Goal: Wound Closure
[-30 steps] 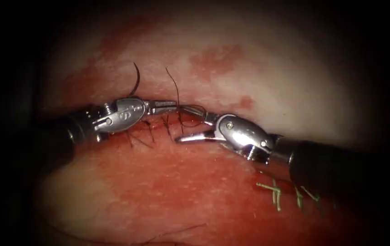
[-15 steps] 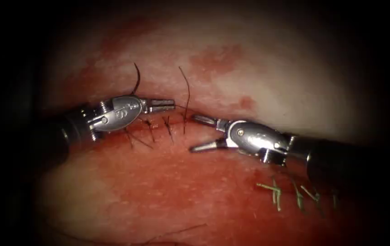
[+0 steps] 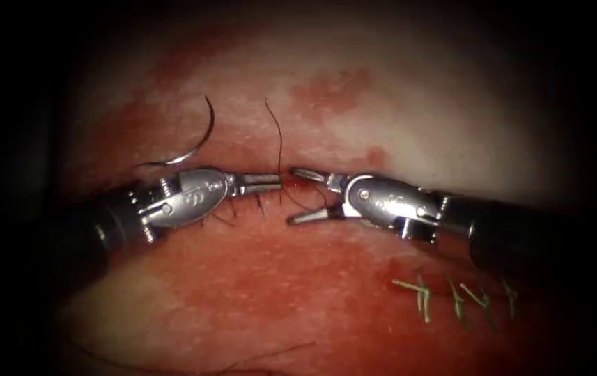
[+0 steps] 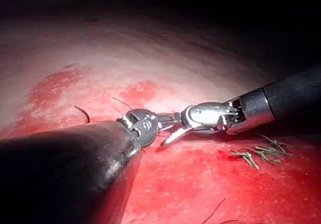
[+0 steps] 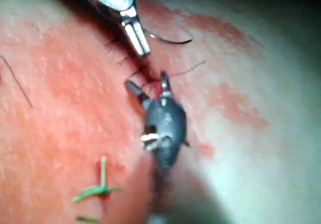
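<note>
The tissue (image 3: 382,118) has a cut running across the middle, with dark stitches (image 3: 260,203) at its left part. My left tool (image 3: 270,183) comes in from the left, its jaws shut on the dark thread (image 3: 277,139), which rises from the jaw tips. My right tool (image 3: 291,196) faces it from the right with jaws open and a loop of the thread between them. The curved needle (image 3: 197,146) lies free on the tissue above the left tool, held by neither tool. The right wrist view has the right tool (image 5: 148,83), the left tool (image 5: 138,40) and the needle (image 5: 170,40).
Several green cut ends of thread (image 3: 423,296) lie on the tissue below the right tool's shaft, also seen as green ends (image 4: 256,153) in the left wrist view. Red fluid (image 3: 277,278) covers the tissue below the cut. A loose dark strand (image 3: 270,351) lies near the bottom.
The left tool dropped lower and slightly right, uncovering the needle's full curve. The right tool pulled back right off the thread loop, then came up and left again, jaws still open.
</note>
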`<state>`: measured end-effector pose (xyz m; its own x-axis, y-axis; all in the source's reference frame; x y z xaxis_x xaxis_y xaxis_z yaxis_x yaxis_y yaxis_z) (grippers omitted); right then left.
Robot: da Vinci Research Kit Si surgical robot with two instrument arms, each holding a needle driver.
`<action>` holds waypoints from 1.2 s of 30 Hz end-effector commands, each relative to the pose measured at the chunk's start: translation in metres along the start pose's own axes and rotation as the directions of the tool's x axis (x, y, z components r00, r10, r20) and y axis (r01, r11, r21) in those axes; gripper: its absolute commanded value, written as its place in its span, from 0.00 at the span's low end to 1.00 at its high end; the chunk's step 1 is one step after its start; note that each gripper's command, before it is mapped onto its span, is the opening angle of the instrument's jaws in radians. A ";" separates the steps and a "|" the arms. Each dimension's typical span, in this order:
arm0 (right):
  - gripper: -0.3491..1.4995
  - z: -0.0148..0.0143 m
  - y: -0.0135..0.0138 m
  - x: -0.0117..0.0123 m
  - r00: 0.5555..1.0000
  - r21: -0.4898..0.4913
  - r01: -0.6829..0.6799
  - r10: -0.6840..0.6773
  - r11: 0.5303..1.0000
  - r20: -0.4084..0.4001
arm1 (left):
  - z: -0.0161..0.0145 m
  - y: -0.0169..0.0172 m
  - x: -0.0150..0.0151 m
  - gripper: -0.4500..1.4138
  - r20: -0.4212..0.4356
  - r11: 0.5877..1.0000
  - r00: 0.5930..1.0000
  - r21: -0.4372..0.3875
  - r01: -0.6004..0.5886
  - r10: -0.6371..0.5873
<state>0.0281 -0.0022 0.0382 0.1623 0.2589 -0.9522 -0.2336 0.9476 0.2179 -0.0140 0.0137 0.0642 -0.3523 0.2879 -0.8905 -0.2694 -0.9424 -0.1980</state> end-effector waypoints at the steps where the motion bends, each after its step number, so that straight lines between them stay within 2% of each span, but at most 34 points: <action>1: 0.92 0.0010 0.0001 -0.0002 1.000 0.000 0.000 0.000 1.000 -0.002 | 0.0004 0.0005 0.0006 0.00 -0.006 1.000 1.000 -0.006 0.001 -0.001; 2: 0.92 0.0010 0.0001 -0.0001 1.000 0.001 0.000 0.000 1.000 -0.002 | -0.0004 0.0023 0.0022 0.00 -0.007 1.000 1.000 -0.008 -0.011 0.011; 6: 0.92 0.0008 0.0005 0.0002 1.000 0.002 -0.005 0.005 1.000 -0.002 | -0.0013 0.0043 0.0038 0.00 -0.005 0.999 0.999 -0.011 -0.032 0.032; 13: 0.95 -0.0022 -0.0002 0.0013 1.000 0.036 -0.013 0.014 0.999 -0.013 | -0.0015 0.0023 -0.0001 0.00 0.031 0.999 0.998 0.010 -0.052 0.051; 15: 0.91 -0.0030 0.0003 0.0015 1.000 0.040 -0.017 0.018 0.999 -0.013 | -0.0015 0.0026 -0.0009 0.00 0.038 0.998 0.998 0.011 -0.059 0.058; 16: 0.46 -0.0031 0.0008 0.0016 0.999 0.042 -0.032 0.033 0.999 -0.012 | -0.0015 0.0029 -0.0010 0.00 0.041 0.998 0.997 0.011 -0.061 0.060; 18: 0.00 -0.0027 0.0016 0.0019 0.996 0.041 -0.091 0.092 0.995 -0.009 | -0.0014 0.0030 -0.0009 0.00 0.044 0.998 0.997 0.011 -0.061 0.060; 23: 0.00 -0.0019 0.0031 0.0025 0.993 0.034 -0.115 0.115 0.993 -0.003 | -0.0014 0.0027 -0.0007 0.00 0.044 0.998 0.997 0.009 -0.057 0.057; 27: 0.00 -0.0014 0.0031 0.0025 0.993 0.030 -0.115 0.115 0.993 -0.003 | -0.0013 0.0024 -0.0005 0.00 0.049 0.999 0.997 0.005 -0.054 0.054; 36: 0.00 -0.0029 0.0024 0.0027 0.994 0.048 -0.112 0.113 0.992 -0.008 | -0.0014 0.0008 -0.0007 0.00 0.057 0.999 0.997 0.008 -0.047 0.047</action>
<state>0.0245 0.0002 0.0351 0.1279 0.3626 -0.9231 -0.2075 0.9200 0.3326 -0.0121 0.0123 0.0637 -0.4177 0.2550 -0.8721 -0.2627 -0.9527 -0.1528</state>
